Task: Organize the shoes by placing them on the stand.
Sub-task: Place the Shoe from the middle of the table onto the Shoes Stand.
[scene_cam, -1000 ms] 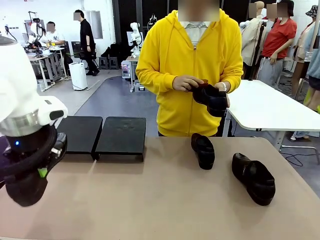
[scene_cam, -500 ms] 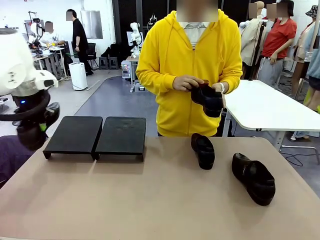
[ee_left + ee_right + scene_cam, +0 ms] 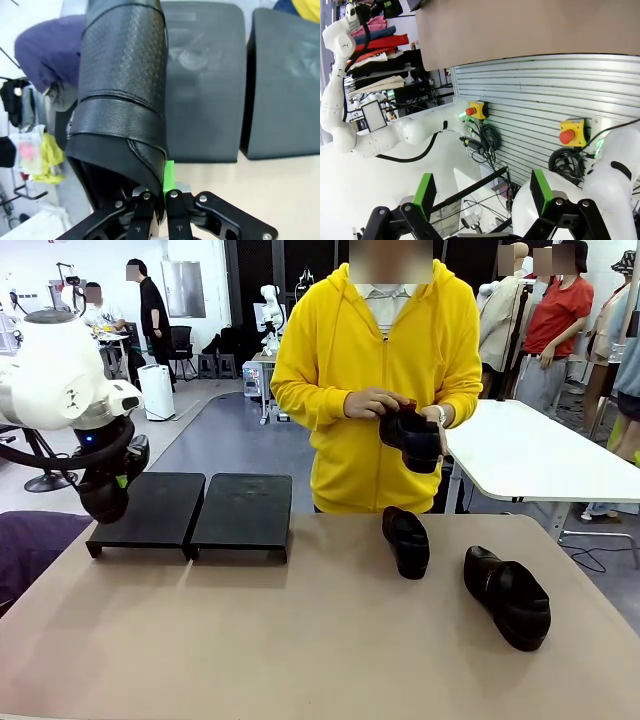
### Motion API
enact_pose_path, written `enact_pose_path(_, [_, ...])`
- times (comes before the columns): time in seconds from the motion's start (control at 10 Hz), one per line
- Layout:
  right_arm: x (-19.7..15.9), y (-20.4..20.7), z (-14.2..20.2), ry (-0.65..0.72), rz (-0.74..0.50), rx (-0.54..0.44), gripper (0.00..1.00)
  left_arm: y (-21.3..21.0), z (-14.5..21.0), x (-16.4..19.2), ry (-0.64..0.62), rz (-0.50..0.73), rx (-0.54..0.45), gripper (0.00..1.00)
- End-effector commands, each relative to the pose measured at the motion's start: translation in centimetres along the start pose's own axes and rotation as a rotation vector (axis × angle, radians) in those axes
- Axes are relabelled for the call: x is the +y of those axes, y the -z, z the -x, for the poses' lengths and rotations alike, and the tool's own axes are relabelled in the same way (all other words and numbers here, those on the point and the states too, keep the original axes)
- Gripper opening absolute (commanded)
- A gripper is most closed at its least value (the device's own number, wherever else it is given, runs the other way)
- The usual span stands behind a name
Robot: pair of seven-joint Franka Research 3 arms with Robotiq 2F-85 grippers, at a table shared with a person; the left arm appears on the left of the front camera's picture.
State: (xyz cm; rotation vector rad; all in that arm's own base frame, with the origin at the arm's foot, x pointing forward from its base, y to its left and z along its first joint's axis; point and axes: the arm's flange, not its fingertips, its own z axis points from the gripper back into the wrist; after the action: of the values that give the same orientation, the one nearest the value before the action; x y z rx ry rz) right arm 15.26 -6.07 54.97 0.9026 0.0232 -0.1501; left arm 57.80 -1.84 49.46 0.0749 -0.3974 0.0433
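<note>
Left gripper (image 3: 161,182) pinches collar of black dress shoe (image 3: 122,85) over left end of stand (image 3: 205,100): shift inboard, lower sole-flat, then release; right gripper (image 3: 482,192) wide, empty.

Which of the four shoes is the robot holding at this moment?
The shoe clamped in the left gripper, at the stand's left end. Another shoe is in the person's hands; two shoes lie on the table.

left arm (image 3: 60,380) at nine o'clock, wrist bent down, left gripper (image 3: 161,172) clamped on a shoe (image 3: 120,90); right gripper (image 3: 482,192) fingers (image 3: 425,192) spread wide.
</note>
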Motion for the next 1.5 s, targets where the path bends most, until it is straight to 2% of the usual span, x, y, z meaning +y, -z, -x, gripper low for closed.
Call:
enact_pose_path(0.0, [0.0, -0.3, 0.1, -0.025, -0.006, 0.001, 1.00, 1.7, 0.9, -0.3, -0.067, -0.043, -0.067, 0.00])
enact_pose_path(0.1, [0.0, -0.3, 0.1, -0.025, -0.006, 0.001, 1.00, 2.5, 1.0, -0.5, -0.047, -0.026, -0.093, 0.00])
enact_pose_path(0.3, [0.0, -0.3, 0.1, -0.025, -0.006, 0.001, 1.00, 3.7, 0.9, -0.2, -0.036, -0.090, -0.148, 0.00])
enact_pose_path(0.9, [0.0, -0.3, 0.1, -0.025, -0.006, 0.001, 1.00, 5.1, 0.7, -0.6, 0.021, -0.109, -0.139, 0.00])
enact_pose_path(1.0, [0.0, -0.3, 0.1, -0.025, -0.006, 0.001, 1.00, 5.3, 0.8, -0.7, 0.020, -0.113, -0.146, 0.52])
enact_pose_path(1.1, [0.0, -0.3, 0.1, -0.025, -0.006, 0.001, 1.00, 5.2, 0.8, -0.7, 0.014, -0.115, -0.153, 1.00])
enact_pose_path(1.4, [0.0, -0.3, 0.1, -0.025, -0.006, 0.001, 1.00, 5.1, 0.9, -0.7, 0.011, -0.139, -0.178, 1.00])
